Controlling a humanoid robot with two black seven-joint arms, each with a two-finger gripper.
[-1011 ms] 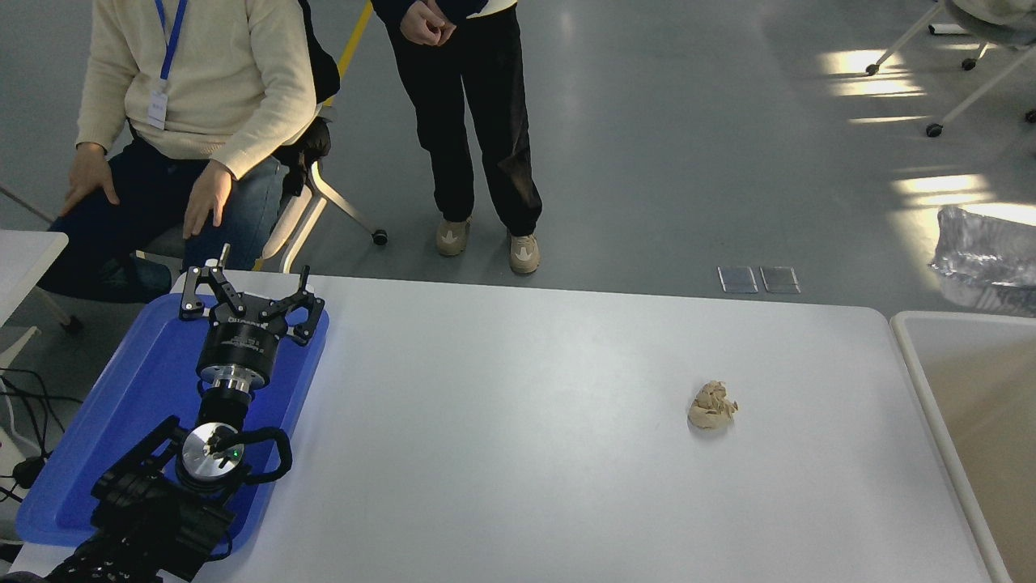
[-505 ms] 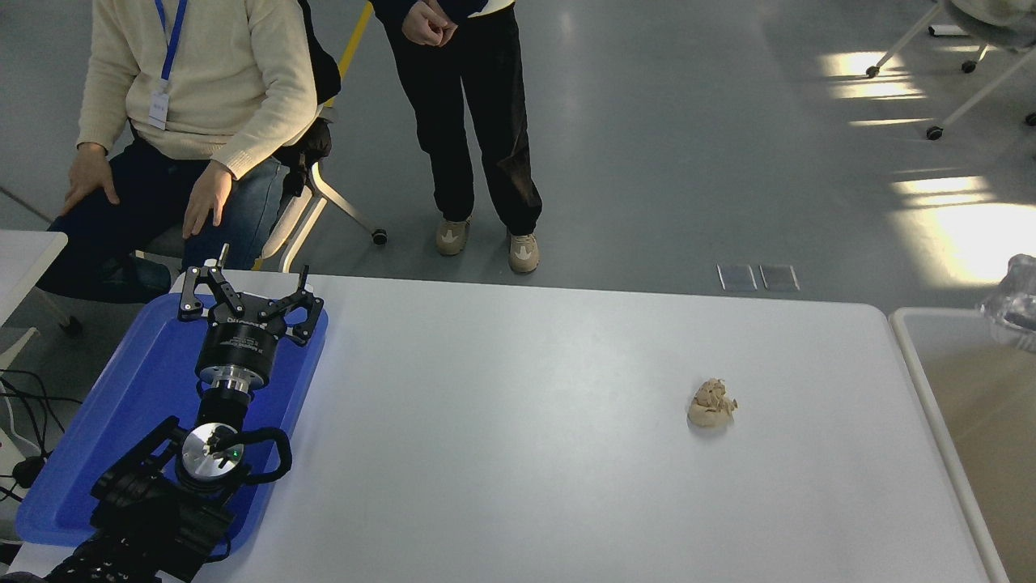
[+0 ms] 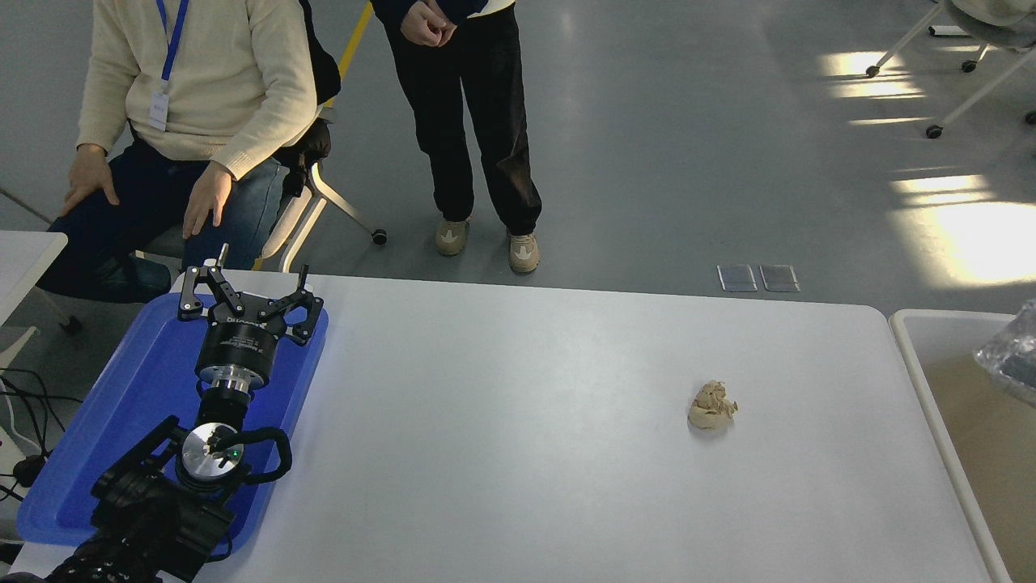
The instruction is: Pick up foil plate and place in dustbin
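Observation:
Only a corner of the shiny, crinkled foil plate [image 3: 1013,356] shows at the right edge of the picture, over the dustbin's tan inside. Whatever holds it is cut off by the frame. The dustbin [image 3: 913,356] stands against the table's right end, with its white rounded rim showing. My right arm and gripper are out of view. Parked at the lower left, my left gripper [image 3: 247,293] is open over the blue tray with nothing between its fingers.
A flat blue plastic tray [image 3: 97,453] lies at the table's left end under the left arm. A small beige paper wad [image 3: 711,407] sits right of the table's middle. One person sits at the far left, and another stands beyond the table's far edge.
The foil plate has dropped from above the floor beyond the bin down over the bin's inside, slipping further past the right edge. The left arm has not moved.

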